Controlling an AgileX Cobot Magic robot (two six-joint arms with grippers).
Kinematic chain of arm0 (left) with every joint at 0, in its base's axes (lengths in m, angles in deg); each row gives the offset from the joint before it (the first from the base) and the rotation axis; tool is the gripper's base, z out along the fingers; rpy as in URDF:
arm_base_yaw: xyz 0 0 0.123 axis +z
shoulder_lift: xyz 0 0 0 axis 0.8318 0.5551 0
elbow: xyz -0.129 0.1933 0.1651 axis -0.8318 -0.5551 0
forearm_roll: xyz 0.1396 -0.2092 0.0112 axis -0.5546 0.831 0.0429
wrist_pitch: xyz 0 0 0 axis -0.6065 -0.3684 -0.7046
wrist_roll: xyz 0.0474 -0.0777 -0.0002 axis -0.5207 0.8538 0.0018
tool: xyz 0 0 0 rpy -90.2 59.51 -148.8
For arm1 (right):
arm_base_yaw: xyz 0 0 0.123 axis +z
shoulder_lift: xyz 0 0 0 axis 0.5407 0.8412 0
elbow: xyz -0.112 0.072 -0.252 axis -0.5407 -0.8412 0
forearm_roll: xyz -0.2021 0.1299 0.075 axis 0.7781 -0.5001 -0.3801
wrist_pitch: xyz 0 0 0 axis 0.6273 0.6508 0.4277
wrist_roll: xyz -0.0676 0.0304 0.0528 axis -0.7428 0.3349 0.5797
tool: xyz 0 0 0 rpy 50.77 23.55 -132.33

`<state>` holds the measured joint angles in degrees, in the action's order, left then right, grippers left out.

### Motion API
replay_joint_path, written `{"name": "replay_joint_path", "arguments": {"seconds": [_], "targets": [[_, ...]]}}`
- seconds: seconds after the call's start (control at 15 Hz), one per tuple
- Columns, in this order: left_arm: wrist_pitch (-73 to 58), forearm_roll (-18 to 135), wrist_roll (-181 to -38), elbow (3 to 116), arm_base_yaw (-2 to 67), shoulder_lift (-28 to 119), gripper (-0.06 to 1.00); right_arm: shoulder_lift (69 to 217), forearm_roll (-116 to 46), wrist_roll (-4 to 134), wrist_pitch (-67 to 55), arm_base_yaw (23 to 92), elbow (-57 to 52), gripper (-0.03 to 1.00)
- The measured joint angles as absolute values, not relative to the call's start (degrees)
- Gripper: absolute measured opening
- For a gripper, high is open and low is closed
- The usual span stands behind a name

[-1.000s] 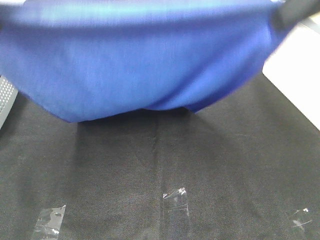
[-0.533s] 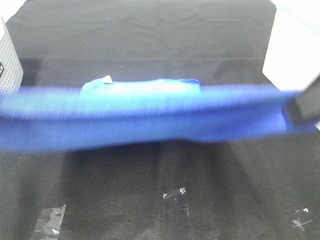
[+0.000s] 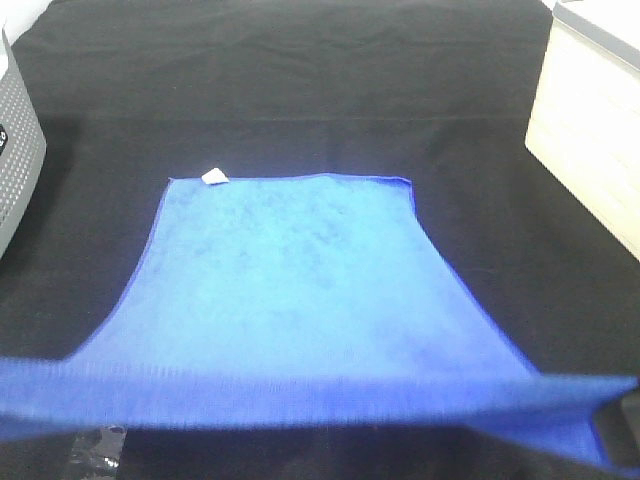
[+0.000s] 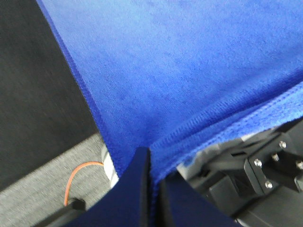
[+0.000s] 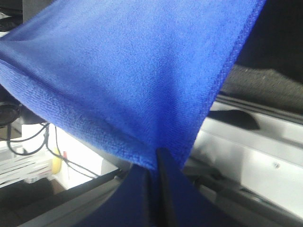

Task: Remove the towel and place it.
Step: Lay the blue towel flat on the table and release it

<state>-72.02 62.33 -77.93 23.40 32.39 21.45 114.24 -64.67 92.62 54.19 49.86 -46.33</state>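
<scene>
The blue towel [image 3: 300, 270] lies spread on the black cloth with its far edge and white tag [image 3: 213, 177] flat on the table. Its near edge is lifted and stretched taut across the bottom of the exterior view. My left gripper [image 4: 150, 163] is shut on the towel's [image 4: 180, 71] near left corner. My right gripper [image 5: 155, 161] is shut on the towel's [image 5: 132, 71] near right corner and shows as a dark shape [image 3: 625, 415] at the lower right of the exterior view. The left gripper itself is out of the exterior frame.
A grey perforated box [image 3: 15, 140] stands at the left edge of the black table cloth [image 3: 300, 90]. A pale plastic basket [image 3: 590, 130] stands at the right. A strip of clear tape [image 3: 95, 445] peeks out under the towel's near edge.
The towel came down from close in front of the camera and toward the near side. It now lies spread flat, with only the near edge still raised.
</scene>
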Motion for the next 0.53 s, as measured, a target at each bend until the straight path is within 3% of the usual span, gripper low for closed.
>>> {"name": "replay_joint_path", "arguments": {"seconds": [0.53], "targets": [[-71.73,67.20,-77.98,12.06,32.39,22.19,0.00,115.27,-65.07,93.02,54.07,49.86,-55.55,0.00]]}}
